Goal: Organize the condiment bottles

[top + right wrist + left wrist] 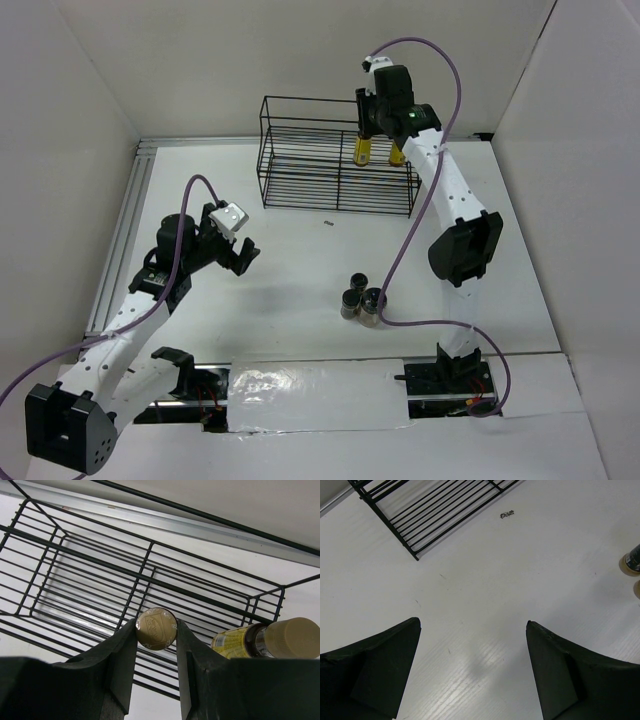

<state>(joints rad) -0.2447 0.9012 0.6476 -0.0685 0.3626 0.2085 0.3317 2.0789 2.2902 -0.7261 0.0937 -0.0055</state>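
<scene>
Looking at the far right end of the table, one slim yellow bottle (pixel 364 150) is pinched by its round tan cap (pixel 156 629) between the flat black fingers of the right gripper (pixel 156 628), clamped snug on both sides. The cap has a shiny printed seal on top. It hangs upright in the right end of the black wire rack (pixel 300 150); can't tell if its base touches the rack floor. Just beside it on the right is the second yellow bottle (pixel 397 155), same ribbed tan cap, yellow label, dark neck.

The rack is thin black rod, a boxy open-top basket with a slatted floor, sitting against the back wall.

The other three, the dark-lidded jars (pixel 362 300), are huddled together on the bare white table (pixel 300 270), well apart from the rack, near the right arm's base. A loop of purple cable (pixel 395 290) hangs right next to them.

The left gripper (pixel 235 250) hovers over the left of the table, claw spread wide, holding nothing. There's a tiny dark speck (pixel 327 223) on the table just in front of the rack.
</scene>
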